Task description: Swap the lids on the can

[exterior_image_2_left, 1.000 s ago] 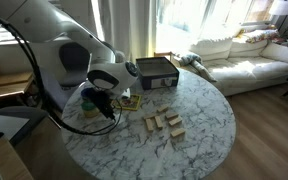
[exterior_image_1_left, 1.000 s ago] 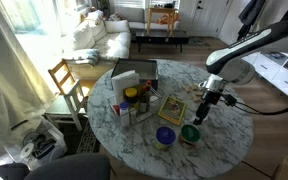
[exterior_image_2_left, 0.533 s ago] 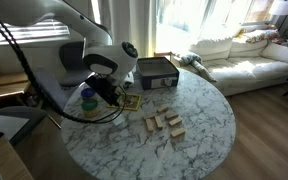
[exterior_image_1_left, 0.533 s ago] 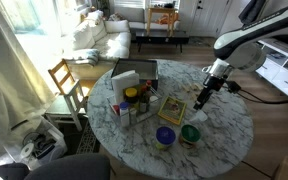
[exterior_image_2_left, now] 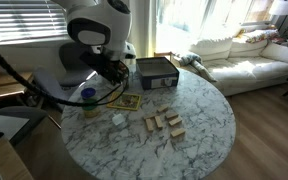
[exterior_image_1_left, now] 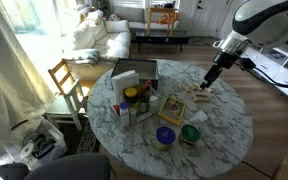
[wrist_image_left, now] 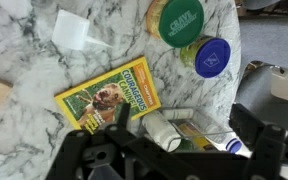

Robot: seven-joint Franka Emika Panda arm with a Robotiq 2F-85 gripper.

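Two small cans stand side by side near the table's edge. One carries a bright green lid point(exterior_image_1_left: 191, 132) and one a blue-purple lid point(exterior_image_1_left: 165, 135). Both lids show from above in the wrist view, the green lid point(wrist_image_left: 181, 20) and the blue-purple lid point(wrist_image_left: 213, 57). My gripper point(exterior_image_1_left: 206, 87) hangs high above the marble table point(exterior_image_1_left: 224, 125), well away from both lids. In the wrist view its fingers point(wrist_image_left: 174, 150) are wide apart with nothing held between them. It also shows in an exterior view point(exterior_image_2_left: 117, 78).
A yellow booklet point(wrist_image_left: 109, 95) lies below the gripper, next to a white object and upright bottles point(wrist_image_left: 164, 128). A dark box point(exterior_image_2_left: 156, 72) and wooden blocks point(exterior_image_2_left: 162, 123) sit on the table. A wooden chair point(exterior_image_1_left: 69, 80) stands beside it.
My gripper has risen and moved away from the two lidded cans, toward the far side of the table. The lids and cans have not moved.
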